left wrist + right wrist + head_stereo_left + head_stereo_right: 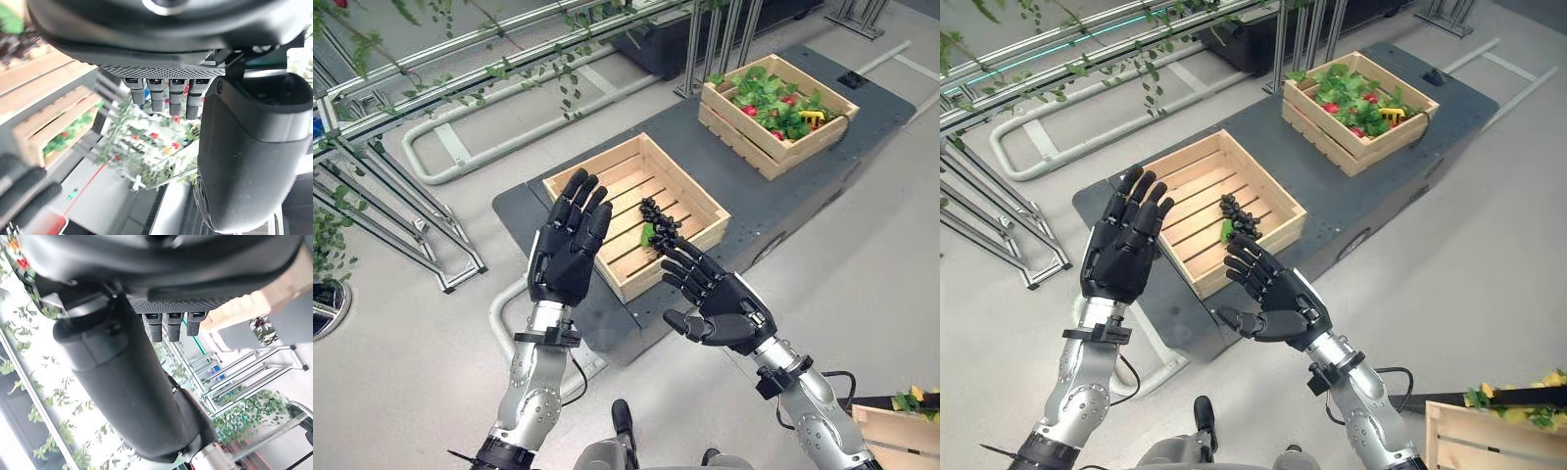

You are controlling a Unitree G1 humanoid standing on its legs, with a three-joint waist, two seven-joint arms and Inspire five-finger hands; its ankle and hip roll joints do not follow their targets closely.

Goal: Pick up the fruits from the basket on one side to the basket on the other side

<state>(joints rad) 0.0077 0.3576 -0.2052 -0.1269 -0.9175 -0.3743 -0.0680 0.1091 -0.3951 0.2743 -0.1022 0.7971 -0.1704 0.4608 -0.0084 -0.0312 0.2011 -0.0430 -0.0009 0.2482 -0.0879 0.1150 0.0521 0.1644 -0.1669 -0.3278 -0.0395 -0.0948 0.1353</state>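
A near wooden crate (597,181) sits on a dark platform (524,211) and holds a bunch of dark grapes (659,217) with a green leaf near its right wall. A far wooden crate (759,142) is full of green leaves, red fruits and a yellow one (812,117). My left hand (570,245) is raised, open, palm toward the near crate's left corner, holding nothing. My right hand (720,299) is open too, fingers spread just in front of the crate's near corner, below the grapes.
Metal frames with hanging vines (460,88) stand at the left and back. A white pipe rail (460,162) lies on the floor behind the platform. Another wooden crate (901,431) with yellow and green items shows at the lower right.
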